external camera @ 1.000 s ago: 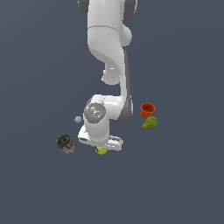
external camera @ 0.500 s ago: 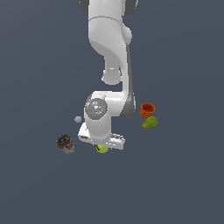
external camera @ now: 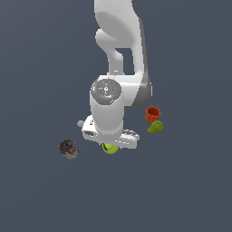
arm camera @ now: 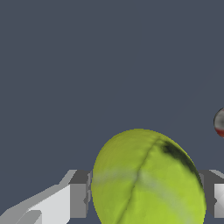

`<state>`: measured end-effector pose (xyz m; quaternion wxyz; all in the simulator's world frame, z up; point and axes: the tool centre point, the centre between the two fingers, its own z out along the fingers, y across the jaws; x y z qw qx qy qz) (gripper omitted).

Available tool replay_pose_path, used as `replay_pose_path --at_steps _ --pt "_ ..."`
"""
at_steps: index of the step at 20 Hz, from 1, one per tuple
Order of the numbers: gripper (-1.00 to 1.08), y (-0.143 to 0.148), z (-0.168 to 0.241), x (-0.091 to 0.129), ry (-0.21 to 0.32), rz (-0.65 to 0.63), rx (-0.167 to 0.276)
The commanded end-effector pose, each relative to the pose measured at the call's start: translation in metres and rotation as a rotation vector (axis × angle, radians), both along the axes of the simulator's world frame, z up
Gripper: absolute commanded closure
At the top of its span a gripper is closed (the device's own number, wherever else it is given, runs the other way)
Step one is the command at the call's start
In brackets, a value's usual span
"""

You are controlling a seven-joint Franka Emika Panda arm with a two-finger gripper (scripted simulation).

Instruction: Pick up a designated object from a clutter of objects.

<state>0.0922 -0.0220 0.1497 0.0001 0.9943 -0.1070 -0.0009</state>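
The yellow-green tennis ball [arm camera: 146,179], with its dark curved mark, fills the gap between my two fingers [arm camera: 78,199] in the wrist view and touches both. My gripper [arm camera: 146,199] is shut on it. In the exterior view only the ball's lower part [external camera: 110,148] shows under the white hand. The ball hangs a little above the dark floor.
A dark red-and-black can [external camera: 68,148] lies toward the exterior view's left; its edge [arm camera: 220,123] shows in the wrist view. An orange cup [external camera: 152,113] and a green pear-like fruit [external camera: 155,127] sit toward the right. A tiny grey ball [external camera: 80,123] peeks out beside the hand.
The hand and the tennis ball have risen slightly in the exterior view. The other items have stayed where they were.
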Motion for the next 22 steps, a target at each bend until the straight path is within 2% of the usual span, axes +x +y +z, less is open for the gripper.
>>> replay_pose_path --at_steps 1,15,22 --pt "1.08 0.008 0.029 0.003 -0.002 0.000 -0.001" --pt "1.08 0.052 0.180 0.023 -0.002 0.000 -0.001" --pt "1.08 0.068 0.237 0.032 -0.002 0.000 0.000"
